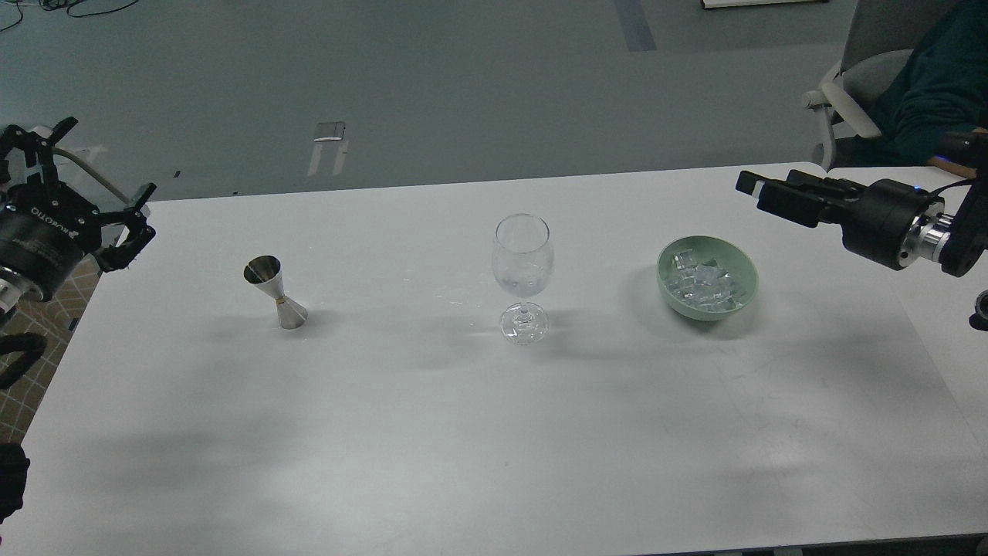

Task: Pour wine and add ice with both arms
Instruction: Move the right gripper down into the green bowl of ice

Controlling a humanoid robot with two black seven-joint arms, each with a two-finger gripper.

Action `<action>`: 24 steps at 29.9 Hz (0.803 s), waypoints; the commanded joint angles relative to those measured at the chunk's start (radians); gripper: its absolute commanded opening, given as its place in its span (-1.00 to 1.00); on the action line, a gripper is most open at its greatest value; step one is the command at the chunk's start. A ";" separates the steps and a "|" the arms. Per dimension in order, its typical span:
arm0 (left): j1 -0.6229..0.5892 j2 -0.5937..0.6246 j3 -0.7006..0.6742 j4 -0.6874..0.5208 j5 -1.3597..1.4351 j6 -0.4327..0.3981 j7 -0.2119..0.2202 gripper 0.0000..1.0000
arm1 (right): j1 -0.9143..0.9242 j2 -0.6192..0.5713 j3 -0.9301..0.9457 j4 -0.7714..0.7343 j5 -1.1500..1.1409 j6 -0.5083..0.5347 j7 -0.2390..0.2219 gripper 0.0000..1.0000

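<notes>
Centrally, green bowl [669, 289] holding ice [704, 284]; wine glass [522, 272] apparently empty

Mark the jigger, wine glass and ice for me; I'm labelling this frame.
jigger [275, 293]: head view, narrow waist.
wine glass [522, 259]: head view, middle of bowl.
ice [704, 283]: head view, heap centre in the green bowl [668, 293].

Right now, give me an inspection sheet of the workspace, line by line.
Surface: white table, faint smudges near the glass.
Job's things: jigger upright at left; wine glass upright in the middle, looks empty; green bowl at right holding ice.
Clutter: nothing seen.
Grippers: left gripper open, off the table's left edge; right gripper above the right edge, fingers too dark to tell; neither holds anything.
Cables: some on the floor, far left.
Surroundings: grey floor, a seated person at far right.
</notes>
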 commanded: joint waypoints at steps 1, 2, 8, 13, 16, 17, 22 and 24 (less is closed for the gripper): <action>-0.035 0.023 0.045 0.000 0.018 0.001 -0.053 0.96 | -0.047 0.014 -0.001 -0.029 -0.149 -0.015 0.033 1.00; -0.035 0.022 0.048 0.000 0.019 0.003 -0.055 0.96 | -0.052 0.021 -0.001 -0.038 -0.172 -0.015 0.038 1.00; -0.030 0.013 0.050 -0.003 0.018 0.003 -0.055 0.96 | -0.051 0.100 -0.023 -0.112 -0.353 -0.020 0.058 1.00; -0.029 0.011 0.050 -0.004 0.018 0.003 -0.056 0.96 | -0.041 0.127 -0.040 -0.147 -0.414 -0.047 0.068 0.98; -0.029 0.008 0.050 -0.009 0.018 0.003 -0.056 0.96 | -0.027 0.149 -0.044 -0.184 -0.509 -0.064 0.093 0.98; -0.029 0.003 0.050 -0.012 0.018 0.003 -0.056 0.96 | -0.024 0.156 -0.045 -0.198 -0.538 -0.075 0.102 0.98; -0.027 -0.014 0.050 -0.017 0.018 0.000 -0.056 0.96 | -0.009 0.192 -0.060 -0.236 -0.562 -0.108 0.105 0.98; -0.026 -0.015 0.050 -0.017 0.018 0.000 -0.056 0.96 | 0.002 0.213 -0.067 -0.262 -0.563 -0.122 0.105 0.98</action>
